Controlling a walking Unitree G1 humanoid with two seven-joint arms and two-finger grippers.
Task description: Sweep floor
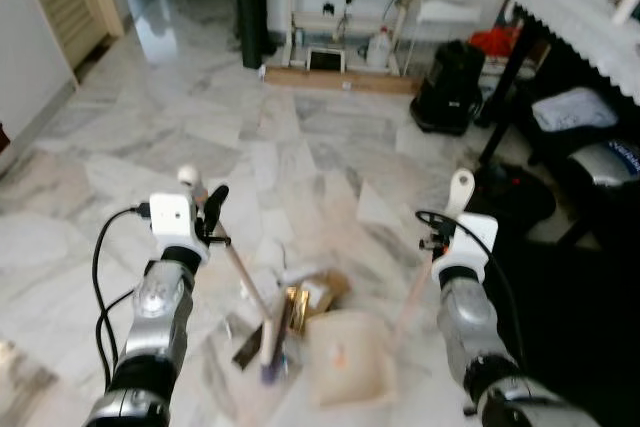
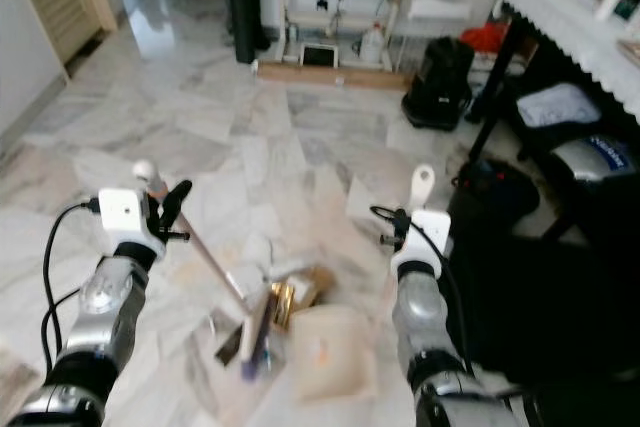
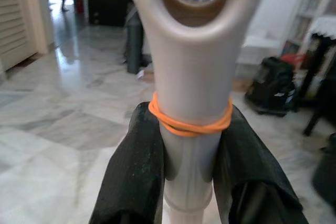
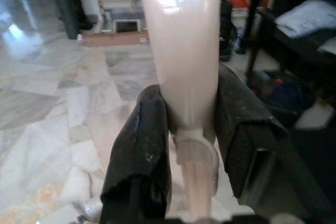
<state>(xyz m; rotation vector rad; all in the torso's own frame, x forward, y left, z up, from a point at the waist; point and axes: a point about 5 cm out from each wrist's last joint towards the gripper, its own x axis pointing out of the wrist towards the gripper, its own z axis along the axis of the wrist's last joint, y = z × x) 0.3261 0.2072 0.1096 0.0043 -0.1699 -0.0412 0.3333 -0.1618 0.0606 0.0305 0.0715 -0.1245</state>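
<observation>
Floor (image 1: 150,137) litter (image 1: 305,297) lies heaped below and between both grippers: the left gripper (image 1: 205,209) clamps the broom handle (image 1: 240,277), the right gripper (image 1: 452,232) clamps the dustpan handle (image 1: 459,190), so short, low strokes toward the dustpan (image 1: 350,357) should work best.

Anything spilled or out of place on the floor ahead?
Yes: a small heap of litter, brownish scraps and wrappers, lies loose on the marble floor between the broom and the dustpan. Motion blur hides finer detail.
</observation>
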